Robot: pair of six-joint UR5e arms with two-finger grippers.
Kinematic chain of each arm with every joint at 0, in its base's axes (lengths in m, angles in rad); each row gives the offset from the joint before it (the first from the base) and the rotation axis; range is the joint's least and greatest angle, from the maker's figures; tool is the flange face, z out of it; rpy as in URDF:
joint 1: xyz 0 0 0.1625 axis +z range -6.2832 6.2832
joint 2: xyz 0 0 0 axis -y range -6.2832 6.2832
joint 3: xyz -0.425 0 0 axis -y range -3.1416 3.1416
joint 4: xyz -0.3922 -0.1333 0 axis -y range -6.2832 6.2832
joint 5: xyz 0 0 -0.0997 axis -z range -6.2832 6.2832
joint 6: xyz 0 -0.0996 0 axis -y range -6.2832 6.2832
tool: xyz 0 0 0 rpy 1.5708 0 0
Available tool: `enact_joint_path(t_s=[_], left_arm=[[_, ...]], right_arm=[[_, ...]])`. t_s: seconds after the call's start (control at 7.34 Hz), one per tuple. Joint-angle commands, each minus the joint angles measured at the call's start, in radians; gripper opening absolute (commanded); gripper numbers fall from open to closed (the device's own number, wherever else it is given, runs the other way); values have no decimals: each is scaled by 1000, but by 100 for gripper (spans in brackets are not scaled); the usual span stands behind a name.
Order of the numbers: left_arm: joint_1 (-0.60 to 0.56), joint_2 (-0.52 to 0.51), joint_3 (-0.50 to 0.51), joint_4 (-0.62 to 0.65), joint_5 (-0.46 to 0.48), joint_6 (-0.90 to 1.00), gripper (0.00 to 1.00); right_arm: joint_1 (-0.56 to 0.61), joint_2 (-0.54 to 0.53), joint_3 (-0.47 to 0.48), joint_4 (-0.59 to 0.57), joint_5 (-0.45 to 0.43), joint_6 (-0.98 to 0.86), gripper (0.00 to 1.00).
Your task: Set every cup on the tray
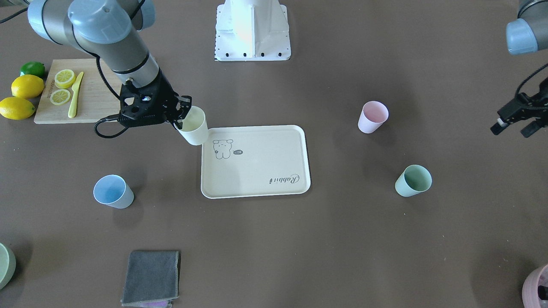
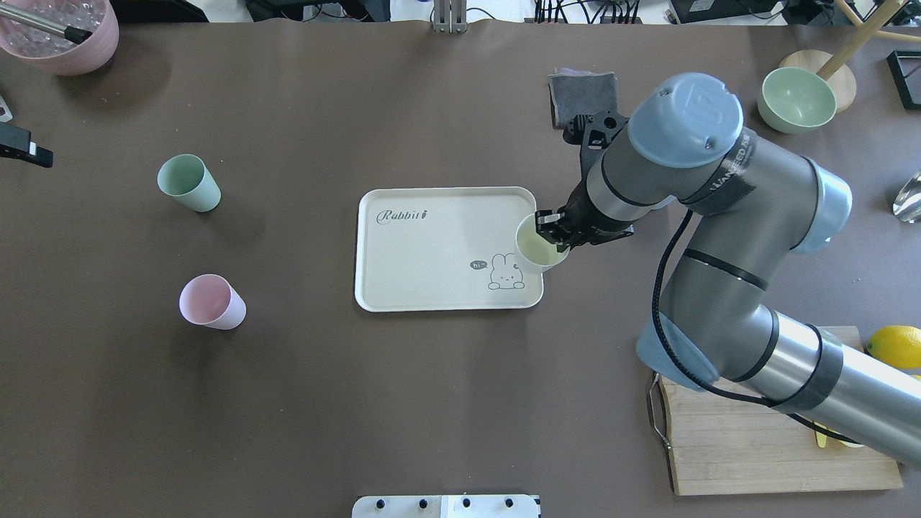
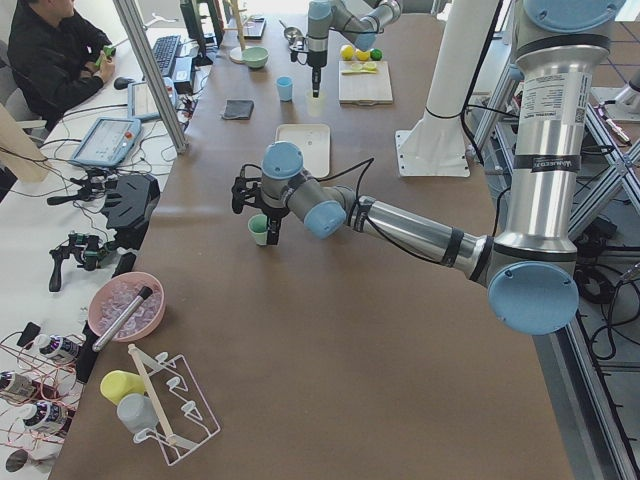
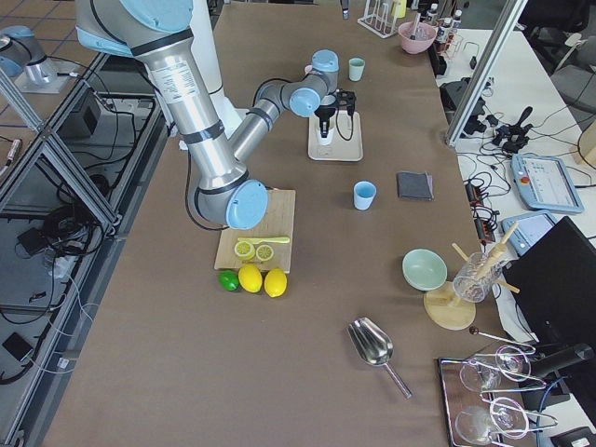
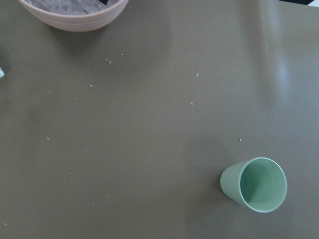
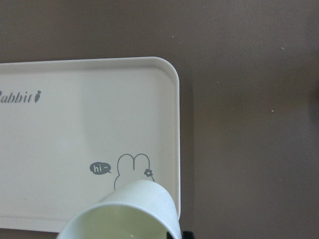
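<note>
Over the brown table (image 1: 299, 239) we see the right gripper (image 1: 181, 114) with its fingers clamped on the rim of a pale yellow tapered plastic cup (image 1: 195, 128); the cup is tilted over the corner of the flat cream rectangular tray (image 1: 257, 171), right by the rabbit drawing (image 1: 222, 149); we cannot tell whether its base touches the tray; the right wrist camera shows the cup's open mouth in front of that same rounded corner.

The rest of the tray's surface is bare; the other three tumblers stand upright on the table, all off the tray; a light blue plastic cup (image 1: 113, 191) is on the robot's right side, near the working arm; a pink plastic cup (image 1: 372, 116) and a mint green plastic cup (image 1: 413, 180) are on the robot's left side, well apart from each other and from the tray.

The left gripper (image 1: 513, 126) hangs over the table on that side, its fingers spread and holding nothing; its wrist camera looks down on the mint green plastic cup and catches the rim of a mauve pot (image 5: 75, 15).

Beyond the right arm we note a wooden cutting board (image 1: 92, 100) carrying lemon slices and a yellow knife, with whole lemons and a lime beside it; a folded grey cloth (image 1: 152, 278) lies on the operators' side of the table.
</note>
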Motion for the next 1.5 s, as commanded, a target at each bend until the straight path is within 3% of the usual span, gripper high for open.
enact_joint_path(t_s=[0.0,0.14,0.54,0.82,1.09,1.23,1.36], left_arm=[[75,7,-28,-1,51,-35,98],[76,7,-28,-1,53,-35,98],[103,9,-52,-1,56,-75,98],[138,10,-72,-3,61,-84,98],[186,9,-75,-3,115,-122,98],[226,9,-81,-4,145,-151,98],[240,9,-92,-4,151,-168,98]], right_arm=[[-63,39,-39,1,-35,28,0],[-68,95,-103,-1,-49,40,0],[-68,114,-177,6,-52,35,0],[-72,114,-247,109,-57,38,0],[-72,111,-249,128,-57,41,0],[-71,110,-249,127,-58,45,88],[-63,110,-242,128,-58,89,100]])
